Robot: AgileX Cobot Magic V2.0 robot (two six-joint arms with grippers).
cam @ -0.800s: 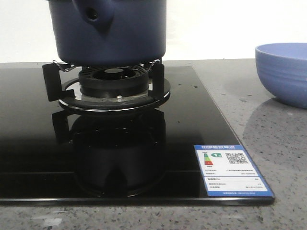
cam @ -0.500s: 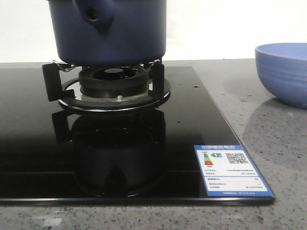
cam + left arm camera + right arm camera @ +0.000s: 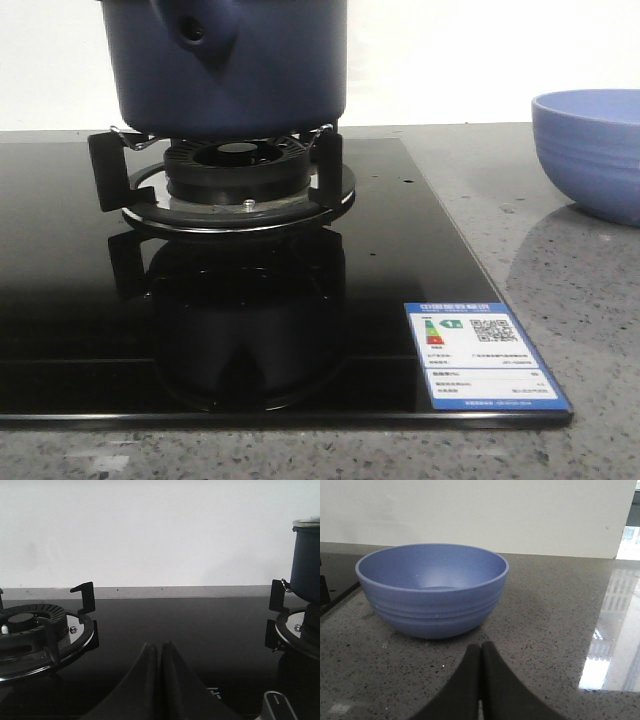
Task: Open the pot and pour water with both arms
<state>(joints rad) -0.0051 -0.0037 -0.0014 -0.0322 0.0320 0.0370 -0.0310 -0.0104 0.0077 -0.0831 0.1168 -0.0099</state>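
We find the pot (image 3: 230, 70) seated on the black supports of a gas burner (image 3: 238, 180), which stands on a glossy black hob (image 3: 60, 300). A stubby protrusion with a round hole faces the front camera; the top of the pot is cut off in that view. In the left wrist view only a strip of the pot's wall (image 3: 307, 562) appears, and a second burner (image 3: 35, 630) sits well apart from it on the same hob.

The left claw (image 3: 160, 652) is clenched, fingers pressed together with nothing between them, low over the hob between the two burners.

The right claw (image 3: 480, 652) is likewise clenched and empty, just in front of a light-blue ribbed bowl (image 3: 432, 587). That bowl (image 3: 590, 150) rests on the grey speckled surface (image 3: 560, 270) beside the hob, well apart from the pot.
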